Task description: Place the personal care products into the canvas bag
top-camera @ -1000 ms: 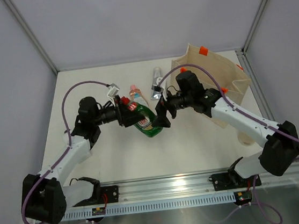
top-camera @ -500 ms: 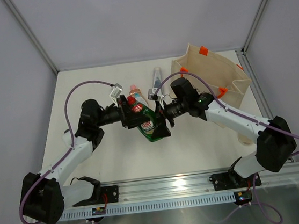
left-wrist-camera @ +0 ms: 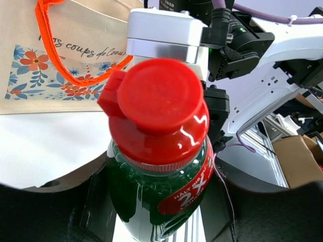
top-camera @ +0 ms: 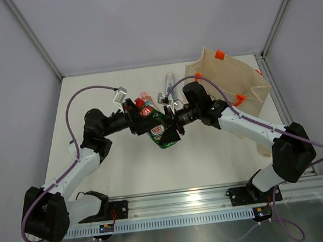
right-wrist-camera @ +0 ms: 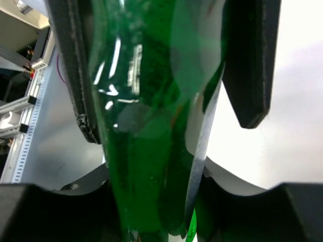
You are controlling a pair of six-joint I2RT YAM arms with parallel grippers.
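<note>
We see a booth with plain pale grey walls (top-camera: 150, 23) rising behind and to both sides, metal posts running up at the far corners. Below them lies a white table (top-camera: 115, 179), matte and evenly lit, with an aluminium rail (top-camera: 176, 201) across its near edge where both arm bases sit.

At the far right of the table stands the canvas bag (top-camera: 244, 79), beige, with bright orange handles (left-wrist-camera: 50, 40) and a blue-and-orange flower print (left-wrist-camera: 35, 60) on its side.

The two arms reach inward and meet over the middle of the table, left of the bag. Between them is the green bottle (top-camera: 159, 130), lying tilted with its red cap (top-camera: 139, 103) toward the far left and its base toward the near right. The left gripper (top-camera: 135, 119) is opening around the bottle just below the cap; from its wrist we look straight down on the cap. The right gripper (top-camera: 173, 132) has its fingers (right-wrist-camera: 75, 75) closed around the bottle's lower body, the green plastic filling the space between them.

Just beyond the cap we see the peach-pink bottle (top-camera: 145, 95) on the table. Farther back, between it and the bag, lies the silver tube (top-camera: 169, 79).
</note>
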